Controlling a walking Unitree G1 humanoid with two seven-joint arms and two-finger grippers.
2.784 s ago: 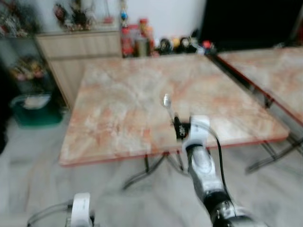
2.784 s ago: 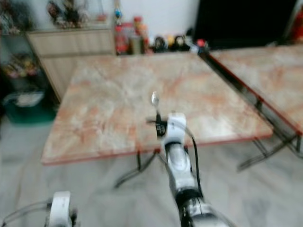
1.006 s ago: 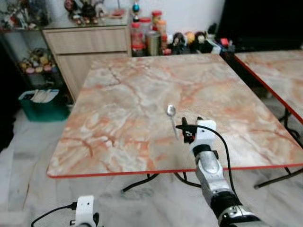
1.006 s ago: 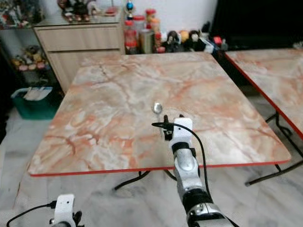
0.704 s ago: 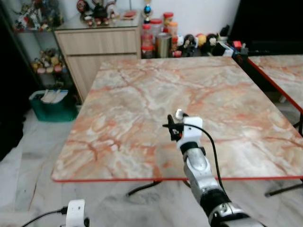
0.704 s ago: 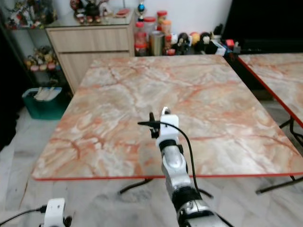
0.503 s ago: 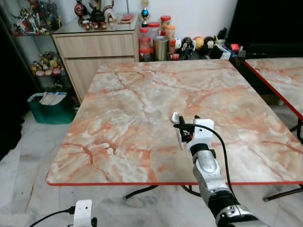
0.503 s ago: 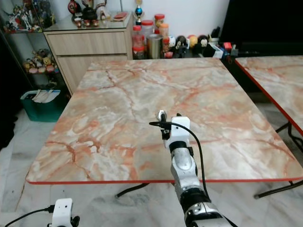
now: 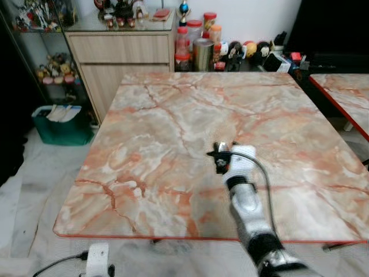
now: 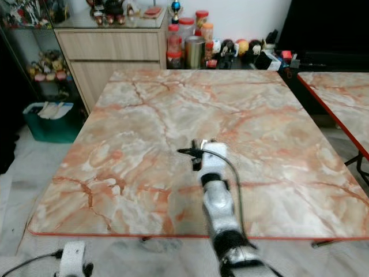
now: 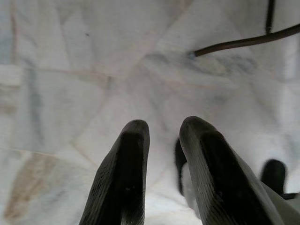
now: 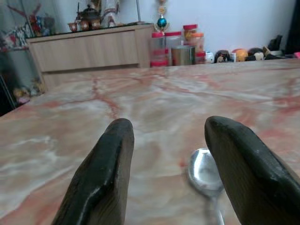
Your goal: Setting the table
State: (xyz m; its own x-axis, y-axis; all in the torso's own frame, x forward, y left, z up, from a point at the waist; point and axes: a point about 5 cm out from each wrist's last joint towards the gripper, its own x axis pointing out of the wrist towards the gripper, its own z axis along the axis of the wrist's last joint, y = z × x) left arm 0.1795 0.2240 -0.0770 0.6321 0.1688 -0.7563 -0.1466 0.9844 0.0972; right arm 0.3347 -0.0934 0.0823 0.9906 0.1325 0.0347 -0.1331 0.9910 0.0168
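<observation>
A silver spoon point(image 12: 205, 171) lies on the marble table point(image 9: 167, 109), its bowl pointing away from me. My right gripper point(image 12: 168, 129) is open and hangs low over the table top, near the middle of the table point(image 10: 199, 156). The spoon sits between its two black fingers point(image 12: 110, 154), closer to one than the other and touching neither. My left gripper point(image 11: 164, 126) hangs idle below the table's front edge, over the pale floor. Its fingers are close together with nothing in them. Its white wrist point(image 9: 97, 258) shows at the lower left.
A second marble table point(image 9: 346, 92) stands to the right across a narrow gap. Behind the table are a wooden cabinet point(image 9: 121, 49) and a row of jars and tins point(image 9: 202, 49). A green bin point(image 9: 60, 124) sits on the floor at the left.
The spoon lay on the table by my right gripper before. Now it lies on the table between open fingers, and the arm has risen a little. The camera has also shifted a little.
</observation>
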